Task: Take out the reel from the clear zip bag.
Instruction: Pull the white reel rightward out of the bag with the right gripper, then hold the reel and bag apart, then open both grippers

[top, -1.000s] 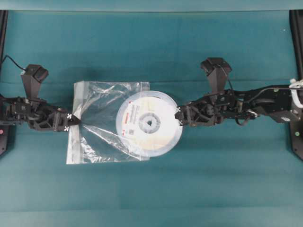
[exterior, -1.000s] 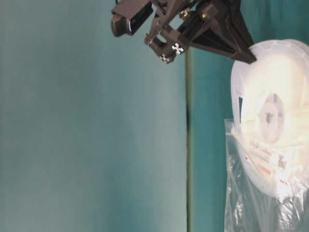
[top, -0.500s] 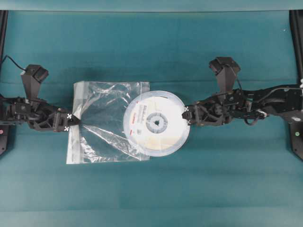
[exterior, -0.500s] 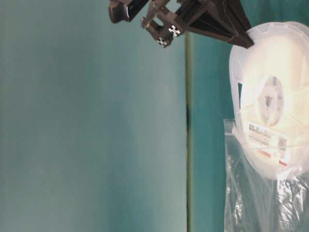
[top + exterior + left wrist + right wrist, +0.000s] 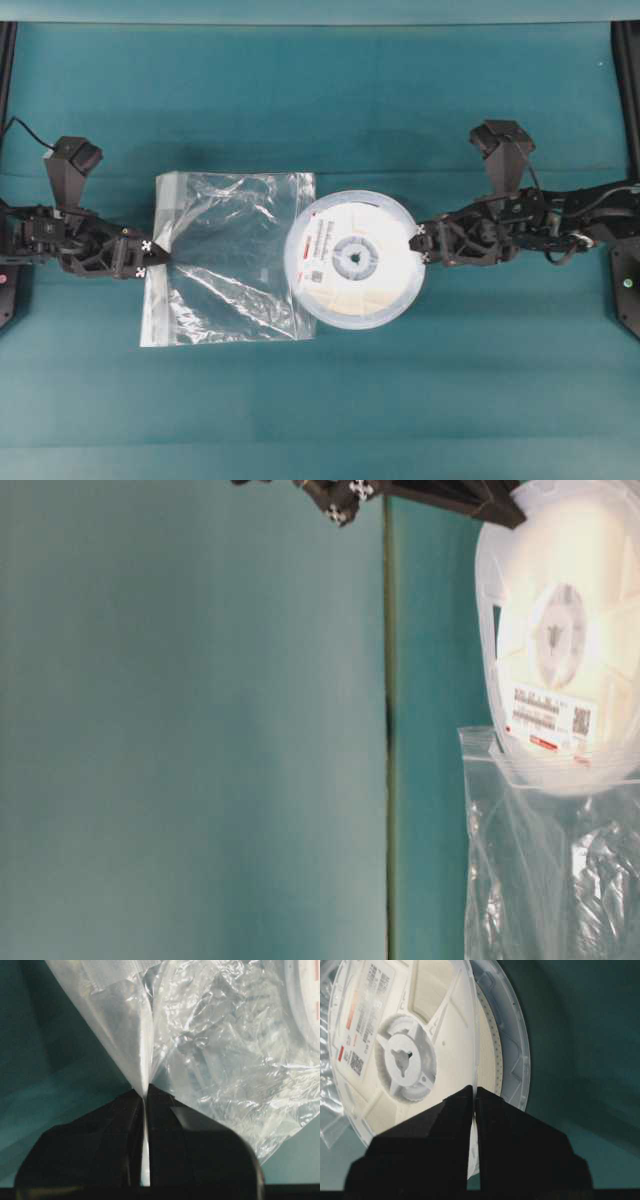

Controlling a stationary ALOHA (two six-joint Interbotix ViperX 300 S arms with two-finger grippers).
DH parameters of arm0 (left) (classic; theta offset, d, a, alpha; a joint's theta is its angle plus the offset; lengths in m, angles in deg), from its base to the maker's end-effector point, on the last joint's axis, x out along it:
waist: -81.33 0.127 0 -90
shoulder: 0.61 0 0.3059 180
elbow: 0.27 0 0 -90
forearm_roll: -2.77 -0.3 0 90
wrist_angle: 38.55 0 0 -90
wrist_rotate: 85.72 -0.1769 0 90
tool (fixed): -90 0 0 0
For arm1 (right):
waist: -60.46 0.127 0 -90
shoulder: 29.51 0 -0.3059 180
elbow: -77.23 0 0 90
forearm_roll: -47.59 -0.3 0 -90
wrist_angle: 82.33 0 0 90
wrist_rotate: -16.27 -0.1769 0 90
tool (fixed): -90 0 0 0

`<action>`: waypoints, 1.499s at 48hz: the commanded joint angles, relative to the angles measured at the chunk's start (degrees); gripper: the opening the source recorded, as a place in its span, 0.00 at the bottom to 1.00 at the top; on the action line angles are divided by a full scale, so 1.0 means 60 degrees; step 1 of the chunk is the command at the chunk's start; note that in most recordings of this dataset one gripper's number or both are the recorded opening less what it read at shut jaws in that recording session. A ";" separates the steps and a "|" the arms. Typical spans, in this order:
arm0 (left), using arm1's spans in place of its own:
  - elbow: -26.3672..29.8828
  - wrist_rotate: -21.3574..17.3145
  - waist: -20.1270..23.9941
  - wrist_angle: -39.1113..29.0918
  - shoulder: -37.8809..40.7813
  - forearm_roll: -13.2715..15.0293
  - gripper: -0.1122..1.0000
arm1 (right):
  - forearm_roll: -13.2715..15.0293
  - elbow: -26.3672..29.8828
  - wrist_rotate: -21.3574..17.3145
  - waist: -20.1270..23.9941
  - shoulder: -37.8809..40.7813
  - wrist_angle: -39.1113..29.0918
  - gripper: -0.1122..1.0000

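we see the reel (image 5: 355, 260) almost clear of the clear zip bag (image 5: 230, 258), its rim pinched in the right gripper (image 5: 424, 244)'s closed jaws; at the bag's left edge, the left gripper (image 5: 160, 258) clamps the plastic.

Teal-covered desk (image 5: 330, 420), smooth, with a faint horizontal crease across the middle. Seen from above, 2 things over it: clear zip bag (image 5: 225, 265), crinkled, left of centre, and reel (image 5: 355, 260) just right of it, its left rim overlapping the bag's right edge. Cannot tell whether either rests flat on the cloth. Dark frame posts (image 5: 627, 60) at far left and right edges.
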 commanded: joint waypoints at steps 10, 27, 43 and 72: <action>0.0117 -0.0029 0.0015 0.0029 -0.0015 -0.0015 0.11 | -0.0029 -0.0308 -0.0073 -0.0117 -0.0498 -0.0073 0.14; 0.0190 -0.0029 0.0015 0.0029 -0.0015 -0.0015 0.11 | -0.0205 -0.0762 -0.0073 -0.0161 -0.0894 -0.0234 0.14; 0.0190 -0.0029 0.0015 0.0029 -0.0015 -0.0015 0.11 | -0.0381 -0.1245 -0.0073 -0.0176 -0.1465 -0.0234 0.14; 0.0176 -0.0044 0.0015 0.0029 -0.0015 -0.0015 0.11 | -0.0410 -0.1392 -0.0059 -0.0190 -0.1699 -0.0454 0.14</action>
